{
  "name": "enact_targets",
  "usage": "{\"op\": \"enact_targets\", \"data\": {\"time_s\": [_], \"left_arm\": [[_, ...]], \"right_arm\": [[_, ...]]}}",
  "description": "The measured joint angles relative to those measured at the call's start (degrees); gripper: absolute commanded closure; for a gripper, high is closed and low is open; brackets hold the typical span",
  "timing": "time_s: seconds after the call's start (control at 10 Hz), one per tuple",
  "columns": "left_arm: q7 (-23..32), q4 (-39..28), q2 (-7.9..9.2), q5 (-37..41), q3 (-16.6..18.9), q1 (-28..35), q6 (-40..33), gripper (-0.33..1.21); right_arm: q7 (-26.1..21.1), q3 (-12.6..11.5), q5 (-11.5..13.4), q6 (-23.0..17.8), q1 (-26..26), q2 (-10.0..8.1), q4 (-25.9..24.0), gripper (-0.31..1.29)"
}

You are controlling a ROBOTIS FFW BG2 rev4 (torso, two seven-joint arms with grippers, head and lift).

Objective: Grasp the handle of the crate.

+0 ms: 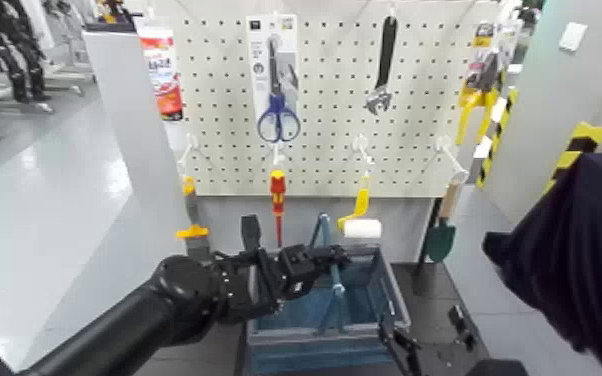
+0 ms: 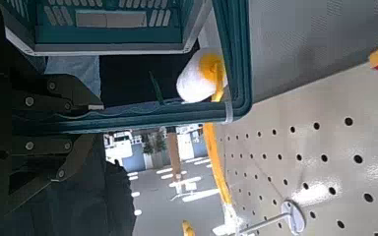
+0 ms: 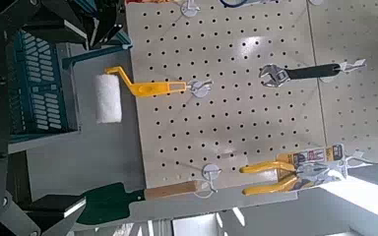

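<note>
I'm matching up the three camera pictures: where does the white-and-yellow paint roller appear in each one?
Head view: the paint roller hangs below the pegboard, right of the crate's raised handle.
Left wrist view: its white head shows inside the loop of the handle.
Right wrist view: it lies between crate and pegboard.
Shared landmark: the pegboard.

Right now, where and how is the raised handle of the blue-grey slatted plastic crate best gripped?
I'd take the thin top bar of the raised blue-grey plastic handle from the robot's left, jaws closing across it. It stands above the grey crate rim, leaving room for fingers. The left gripper is already shut on it that way.
</note>
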Motion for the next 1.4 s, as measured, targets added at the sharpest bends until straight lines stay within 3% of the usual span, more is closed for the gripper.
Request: {"op": "enact_targets", "data": {"time_s": [0.4, 0.9, 1.2, 1.4], "left_arm": [[3.08, -10.52, 1.35, 0.01, 4.24, 7.17, 0.29, 1.13], [11.66, -26.04, 4.77, 0.25, 12.78, 17.69, 3.54, 1.13], [14.85, -32.82, 5.92, 1.19, 16.32, 23.31, 4.17, 1.13], [16.3, -37.35, 7.57, 1.53, 18.25, 26.29, 5.5, 1.13]], "right_arm": [[-0.24, -0.41, 0.18, 0.18, 0.46, 0.13, 0.01, 0.14], [-0.23, -0.51, 0.26, 0.6, 0.38, -0.07, 0.01, 0.14], [-0.19, -0.64, 0.4, 1.11, 0.37, -0.28, -0.11, 0.14], [-0.15, -0.72, 0.48, 1.42, 0.36, -0.35, -0.19, 0.14]]}}
